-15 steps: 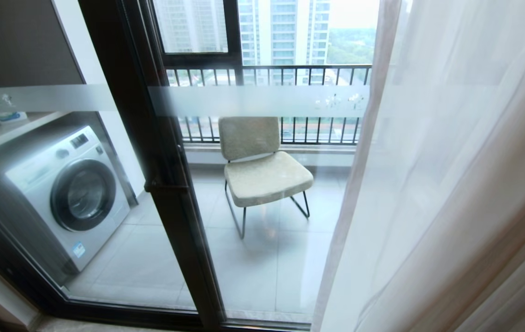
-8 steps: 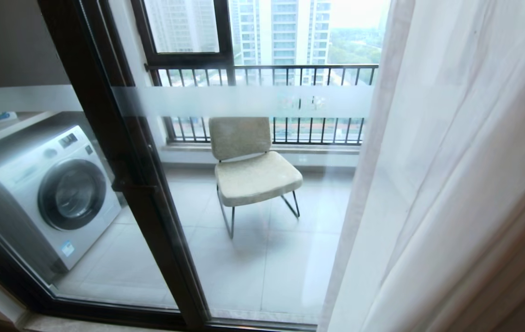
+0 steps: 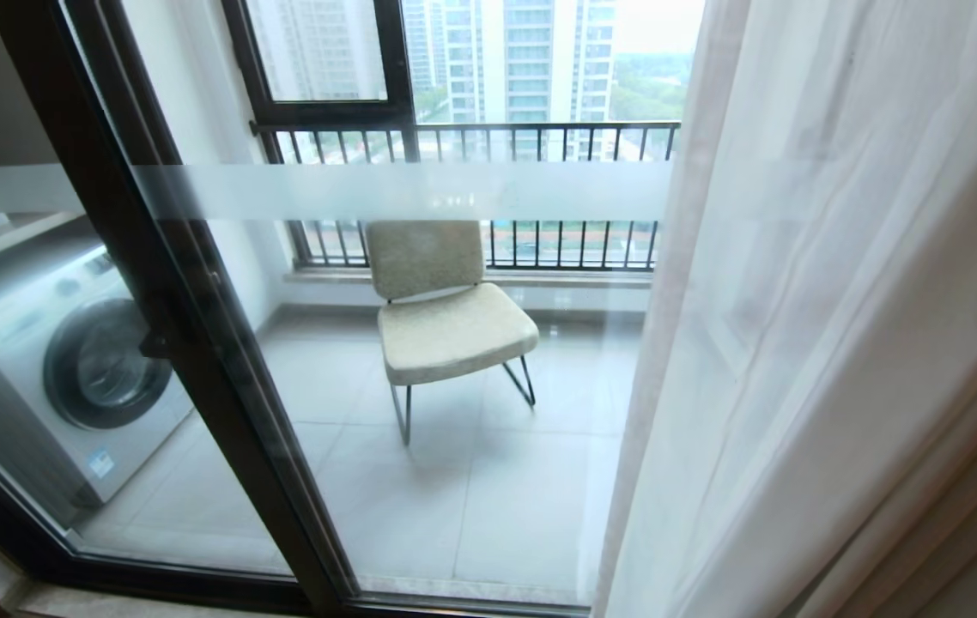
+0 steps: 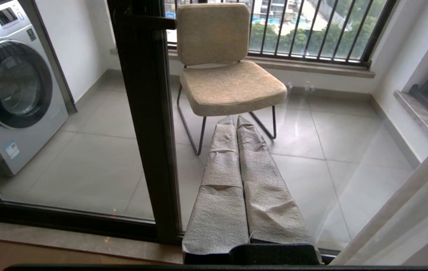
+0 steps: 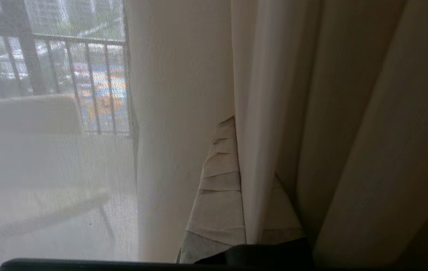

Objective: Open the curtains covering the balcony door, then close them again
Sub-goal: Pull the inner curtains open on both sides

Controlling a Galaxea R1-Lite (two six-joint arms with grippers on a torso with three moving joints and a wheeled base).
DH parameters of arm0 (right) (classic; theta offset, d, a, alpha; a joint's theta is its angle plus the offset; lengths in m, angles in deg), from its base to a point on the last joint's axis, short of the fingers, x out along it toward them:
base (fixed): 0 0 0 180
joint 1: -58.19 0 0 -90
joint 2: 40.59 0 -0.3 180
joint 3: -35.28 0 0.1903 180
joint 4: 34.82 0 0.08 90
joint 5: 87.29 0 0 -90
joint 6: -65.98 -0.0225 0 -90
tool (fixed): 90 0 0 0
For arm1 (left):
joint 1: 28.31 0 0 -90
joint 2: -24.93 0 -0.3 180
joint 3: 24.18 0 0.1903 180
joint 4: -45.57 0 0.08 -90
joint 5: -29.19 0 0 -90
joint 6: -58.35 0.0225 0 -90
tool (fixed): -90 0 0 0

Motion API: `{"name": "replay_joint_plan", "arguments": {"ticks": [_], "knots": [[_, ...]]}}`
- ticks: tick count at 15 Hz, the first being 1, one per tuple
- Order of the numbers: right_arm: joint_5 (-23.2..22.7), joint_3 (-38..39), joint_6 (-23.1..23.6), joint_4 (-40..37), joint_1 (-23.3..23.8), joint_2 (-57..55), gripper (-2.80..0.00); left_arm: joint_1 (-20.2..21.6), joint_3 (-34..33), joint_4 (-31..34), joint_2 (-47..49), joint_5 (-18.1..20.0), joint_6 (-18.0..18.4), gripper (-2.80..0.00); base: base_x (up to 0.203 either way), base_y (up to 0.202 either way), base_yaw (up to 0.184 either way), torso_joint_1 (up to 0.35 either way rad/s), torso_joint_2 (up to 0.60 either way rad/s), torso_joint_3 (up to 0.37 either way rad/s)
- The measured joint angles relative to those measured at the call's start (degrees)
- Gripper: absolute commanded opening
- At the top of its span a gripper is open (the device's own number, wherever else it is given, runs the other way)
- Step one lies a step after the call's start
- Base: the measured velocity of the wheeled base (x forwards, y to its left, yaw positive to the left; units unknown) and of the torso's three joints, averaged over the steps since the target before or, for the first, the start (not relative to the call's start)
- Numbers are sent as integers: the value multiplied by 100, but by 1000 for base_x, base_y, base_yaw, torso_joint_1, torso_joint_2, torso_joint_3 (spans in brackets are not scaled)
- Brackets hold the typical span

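The curtains point(image 3: 840, 343) hang bunched on the right of the head view, a sheer white layer in front of the glass and a cream opaque layer beside it. The balcony door point(image 3: 197, 343) has dark frames and a frosted band point(image 3: 411, 190), and most of its glass is uncovered. My right gripper point(image 5: 249, 146) is shut on a fold of the curtains where the sheer layer point(image 5: 161, 94) meets the cream layer point(image 5: 349, 113); one finger is partly hidden behind the fold. My left gripper point(image 4: 236, 119) is parked low before the glass, shut on nothing.
Behind the glass a beige chair point(image 3: 446, 318) stands on the tiled balcony floor, with a washing machine point(image 3: 68, 369) at the left and a black railing point(image 3: 471, 129) at the back. A stone sill point(image 4: 67, 241) runs along the foot of the door.
The head view has shifted: door frame, chair and washing machine slid left in the picture while the curtain edge kept its place, so more glass shows left of the curtain.
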Motion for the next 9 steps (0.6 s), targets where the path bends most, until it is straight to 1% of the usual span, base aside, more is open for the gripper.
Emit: {"name": "replay_joint_plan", "arguments": {"ticks": [9], "knots": [[9,-16,0,-33,8,43,-280,-5,0,2,0,-1,1,-280,0,0,0,0,0,0]]}}
